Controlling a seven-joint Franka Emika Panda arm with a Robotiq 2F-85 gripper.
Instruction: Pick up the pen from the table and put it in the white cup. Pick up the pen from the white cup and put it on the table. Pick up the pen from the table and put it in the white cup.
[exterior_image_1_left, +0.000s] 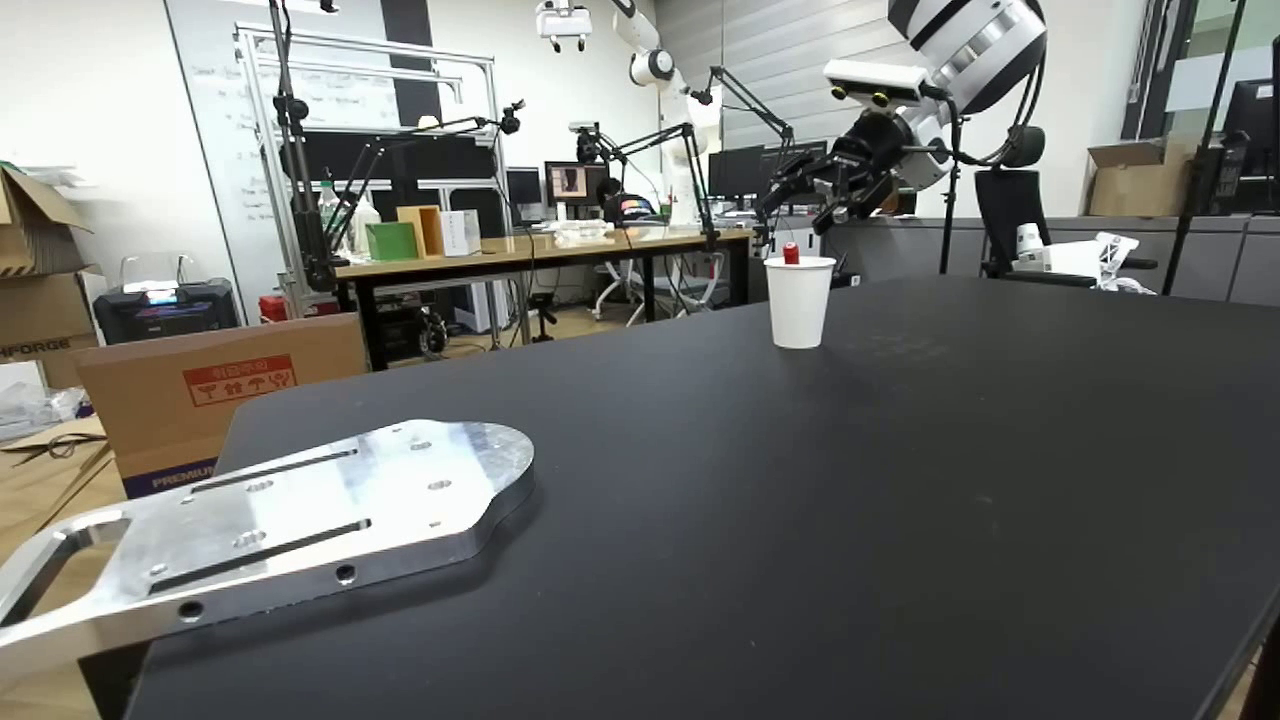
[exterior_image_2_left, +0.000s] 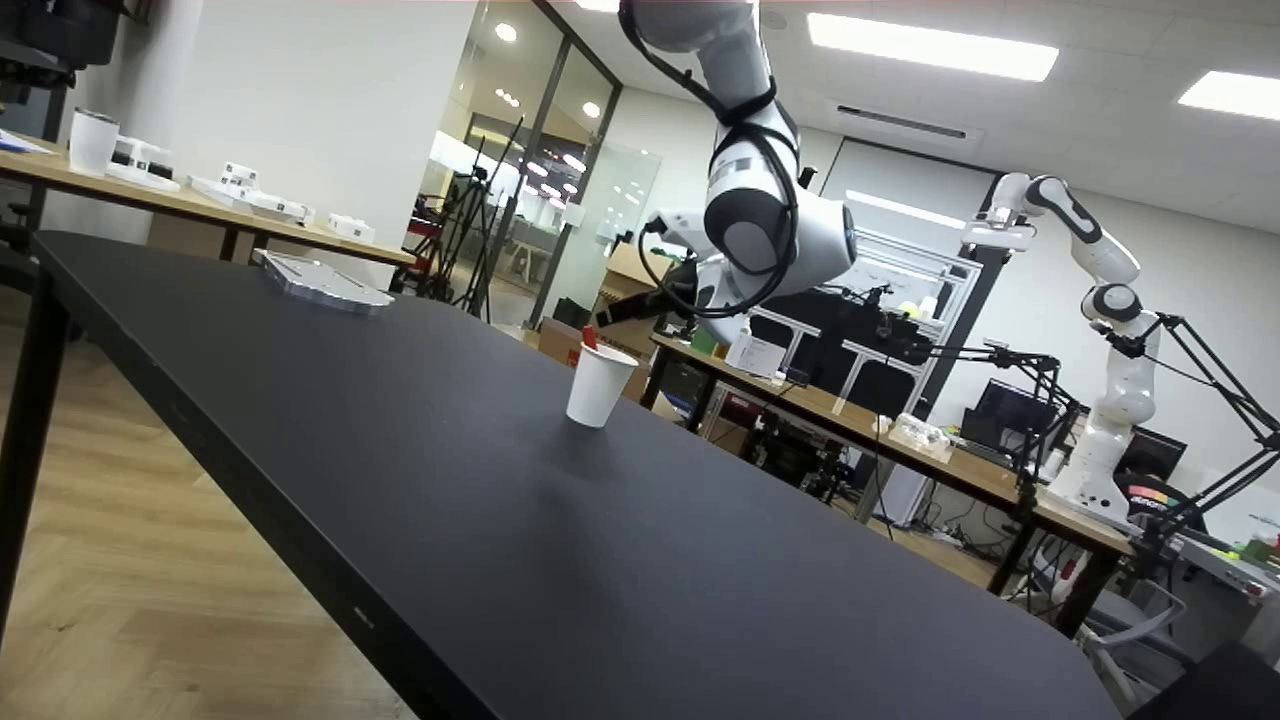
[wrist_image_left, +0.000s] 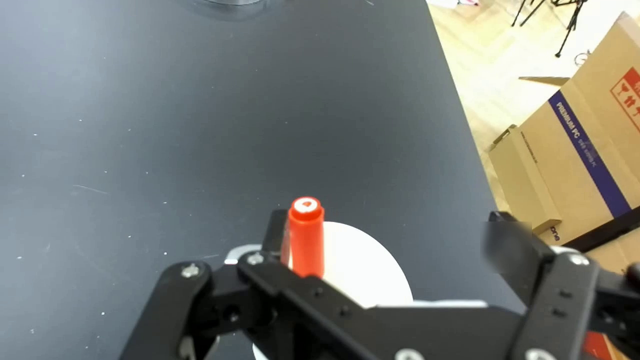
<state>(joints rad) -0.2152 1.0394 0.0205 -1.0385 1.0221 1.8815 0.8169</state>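
Observation:
The white cup (exterior_image_1_left: 799, 310) stands upright on the black table (exterior_image_1_left: 800, 520), and it also shows in an exterior view (exterior_image_2_left: 600, 388). The red pen (exterior_image_1_left: 791, 253) is in the cup with its red end above the rim; its lower part is hidden inside. The pen also shows in an exterior view (exterior_image_2_left: 589, 338). My gripper (exterior_image_1_left: 797, 208) is open and empty above the cup. In the wrist view, the gripper (wrist_image_left: 390, 232) has its fingers wide apart. There the pen (wrist_image_left: 307, 240) appears beside the left finger, and the cup (wrist_image_left: 362, 265) is partly hidden behind the gripper.
A silver metal plate (exterior_image_1_left: 370, 490) lies at one end of the table; it also shows in an exterior view (exterior_image_2_left: 325, 283). A cardboard box (wrist_image_left: 575, 145) stands on the floor beyond the table edge. A wooden workbench (exterior_image_1_left: 560, 250) with clutter stands behind.

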